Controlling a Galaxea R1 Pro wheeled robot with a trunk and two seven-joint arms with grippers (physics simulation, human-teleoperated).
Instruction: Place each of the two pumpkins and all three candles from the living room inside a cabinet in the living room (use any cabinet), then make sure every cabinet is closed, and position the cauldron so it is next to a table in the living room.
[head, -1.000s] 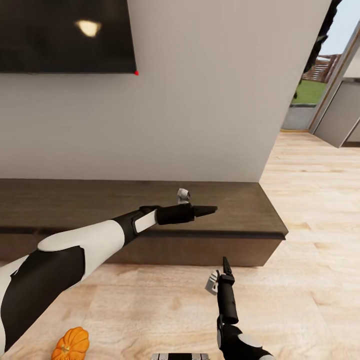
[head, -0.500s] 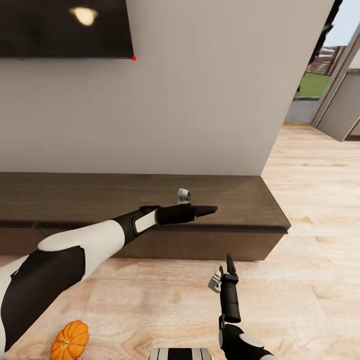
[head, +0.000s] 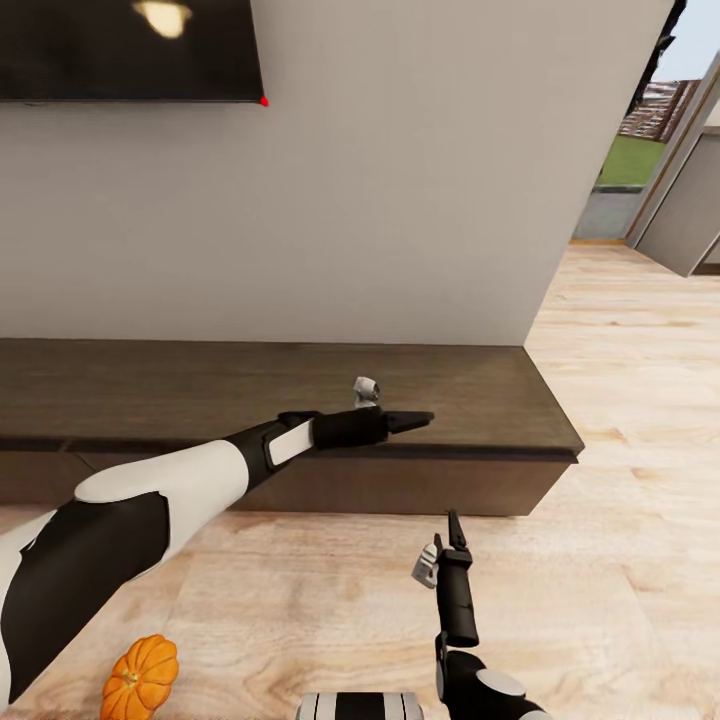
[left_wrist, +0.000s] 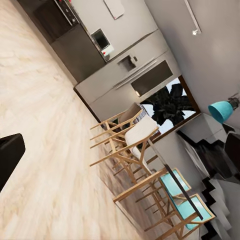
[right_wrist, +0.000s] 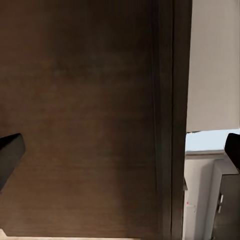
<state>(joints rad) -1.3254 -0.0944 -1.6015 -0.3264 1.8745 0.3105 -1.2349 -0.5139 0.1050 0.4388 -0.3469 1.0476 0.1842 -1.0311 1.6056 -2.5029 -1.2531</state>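
One pumpkin (head: 141, 679), stem tilted left.

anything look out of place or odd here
One thing: a pumpkin sits on the wood floor at the robot's left, below the left arm, rather than inside the cabinet. The cabinet's front looks closed and flush. Nothing appears spilled or damaged.

Bright-orange ribbed pumpkin (head: 140, 677), near left; dark-brown wood cabinet (head: 480, 400) against pale grey wall (head: 400, 200); light, grained wooden floor (head: 620, 560); black-and-white left arm (head: 150, 500).
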